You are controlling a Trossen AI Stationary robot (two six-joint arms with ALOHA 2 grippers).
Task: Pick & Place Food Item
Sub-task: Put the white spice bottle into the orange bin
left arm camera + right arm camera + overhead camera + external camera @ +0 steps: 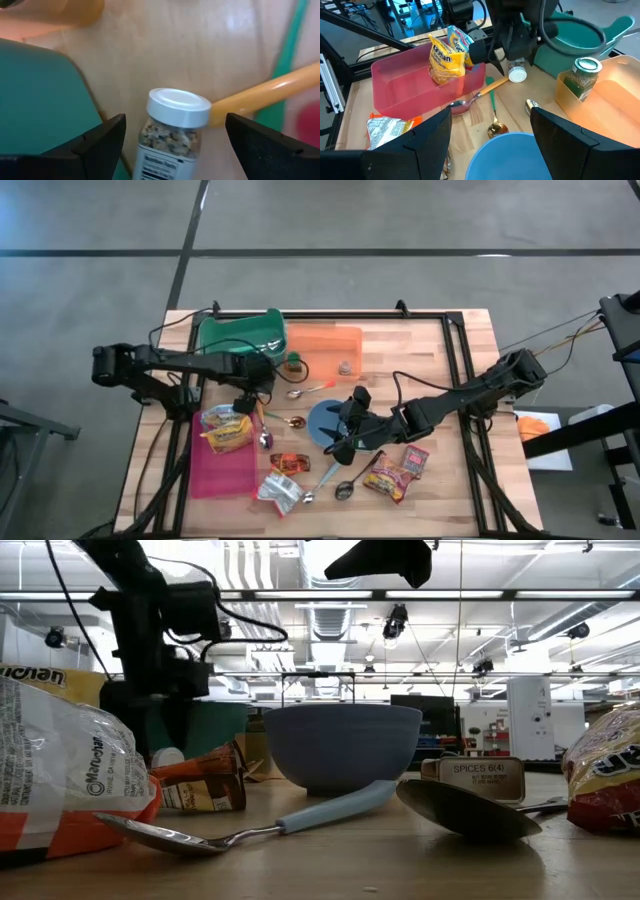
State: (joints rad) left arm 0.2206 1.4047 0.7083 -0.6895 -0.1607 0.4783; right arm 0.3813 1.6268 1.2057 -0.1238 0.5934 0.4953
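White-capped spice jar (175, 130) lies on the wood between the left tool's (172, 142) spread fingers, untouched.

Spice jar (172, 131) label cut off below

overhead camera straight down; low camera level across table, close; both share blue bowl (332, 423)

Looks like a robotics lab or industrial hall: long fluorescent ceiling lights (330, 595), bare grey concrete floor (400, 220), hanging black cables (250, 625).
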